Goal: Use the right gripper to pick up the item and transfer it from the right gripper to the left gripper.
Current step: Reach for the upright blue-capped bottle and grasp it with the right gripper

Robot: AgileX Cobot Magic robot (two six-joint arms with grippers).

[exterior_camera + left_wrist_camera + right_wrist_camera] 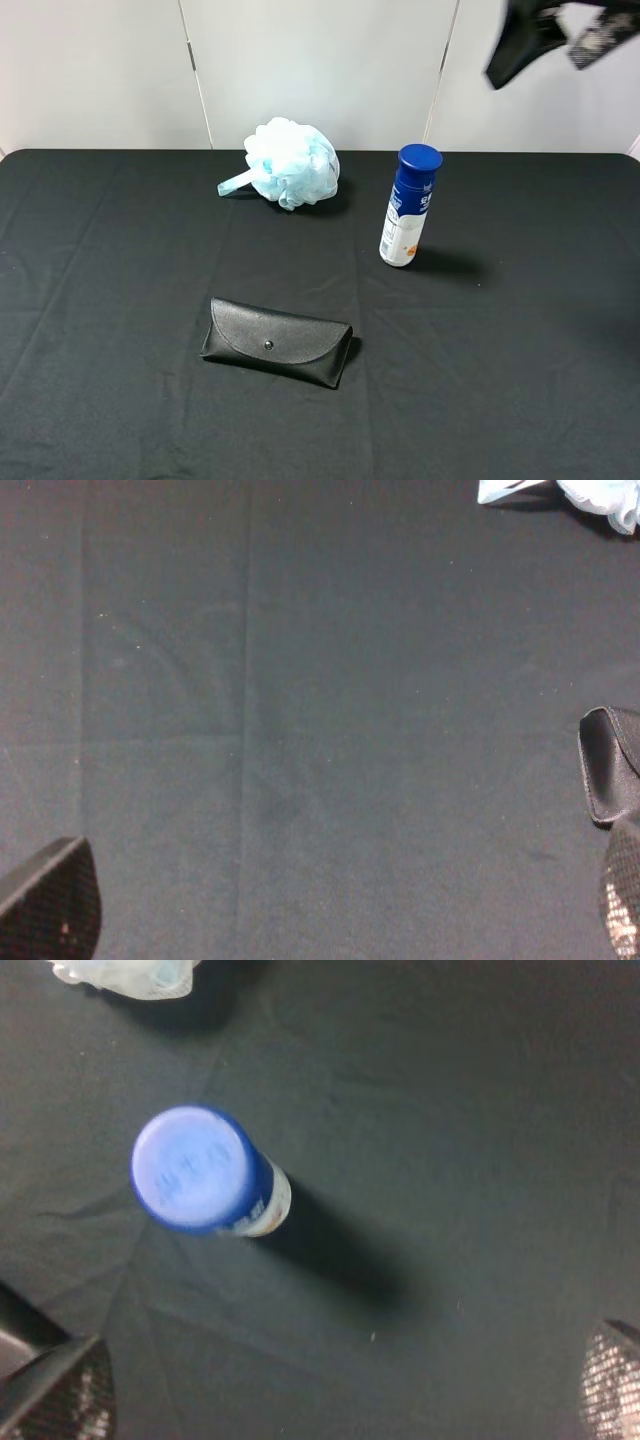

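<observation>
The item, a white bottle point(408, 212) with a dark blue cap, stands upright on the black table, right of centre. The right wrist view looks down on its cap point(192, 1168). My right gripper point(520, 45) hangs high at the back right, above and behind the bottle, blurred. In its wrist view the right gripper point(335, 1390) is open and empty, with fingertips point(60, 1395) far apart. My left gripper point(335, 910) is open and empty above bare cloth on the table's left. It is out of the exterior view.
A pale blue mesh pouf point(290, 162) lies at the back centre, left of the bottle. A flat black glasses case point(277, 342) lies in front of centre; its end shows in the left wrist view point(612, 765). White panels stand behind the table.
</observation>
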